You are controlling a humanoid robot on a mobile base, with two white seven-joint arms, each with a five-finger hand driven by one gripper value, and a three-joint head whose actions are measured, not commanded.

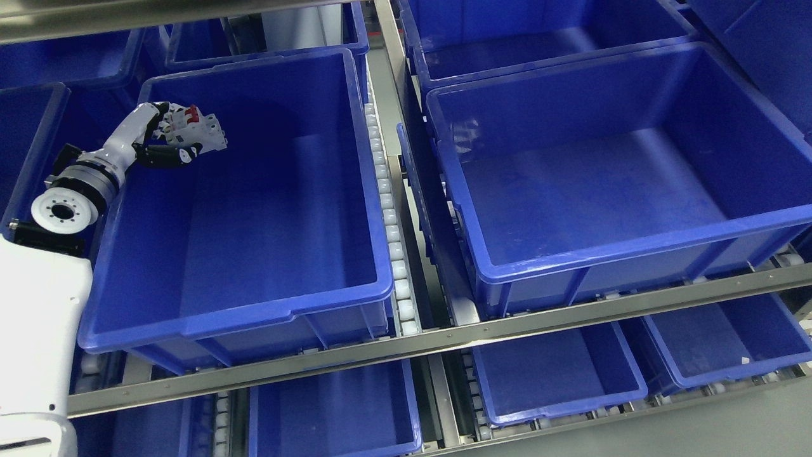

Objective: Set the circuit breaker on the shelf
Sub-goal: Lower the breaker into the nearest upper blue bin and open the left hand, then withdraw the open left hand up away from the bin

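Blue bins sit on the shelf (406,346); at ten o'clock the left robot hand (166,141) pinches the circuit breaker (193,129) over the left bin (254,190), pointing toward three o'clock

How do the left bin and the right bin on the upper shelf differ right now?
The left bin has the left hand holding a breaker above its far left corner; the right bin has nothing over it. The left bin sits nearer the camera than the right bin. Both are blue and empty.

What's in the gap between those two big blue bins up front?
In the head view, a strip of white rollers and a metal rail separate the left bin from the right bin.
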